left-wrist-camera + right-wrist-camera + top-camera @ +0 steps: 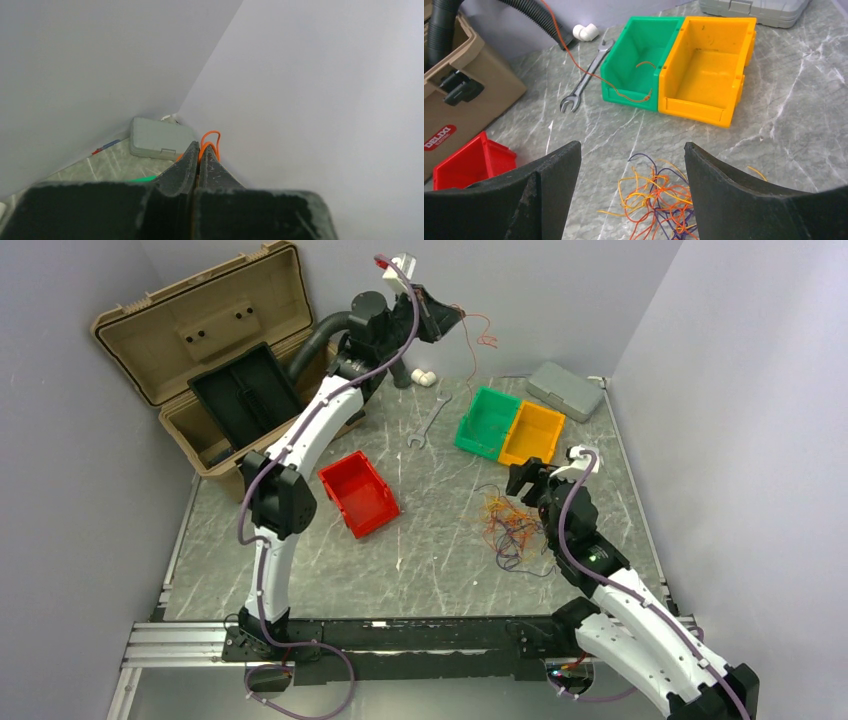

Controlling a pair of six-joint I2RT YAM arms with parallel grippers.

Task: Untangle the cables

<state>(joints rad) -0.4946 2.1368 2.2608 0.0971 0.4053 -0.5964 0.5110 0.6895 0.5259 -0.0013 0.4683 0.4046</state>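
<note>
A palm-sized tangle of thin orange, yellow and purple cables [510,525] lies on the marbled table right of centre. It also shows in the right wrist view [664,200]. My right gripper [527,478] hovers well above the tangle's far side, open and empty, with its jaws [631,145] wide apart. My left gripper [440,315] is raised high near the back wall and is shut on one orange cable [210,141]. That strand [480,330] hangs down, and its lower end trails into the green bin [566,50].
A green bin [487,421] and a yellow bin [533,432] stand side by side at the back. A red bin [358,493] is left of centre and a wrench [428,422] lies mid-table. An open tan toolbox [215,370], a black hose [315,340] and a grey case [565,390] are also there.
</note>
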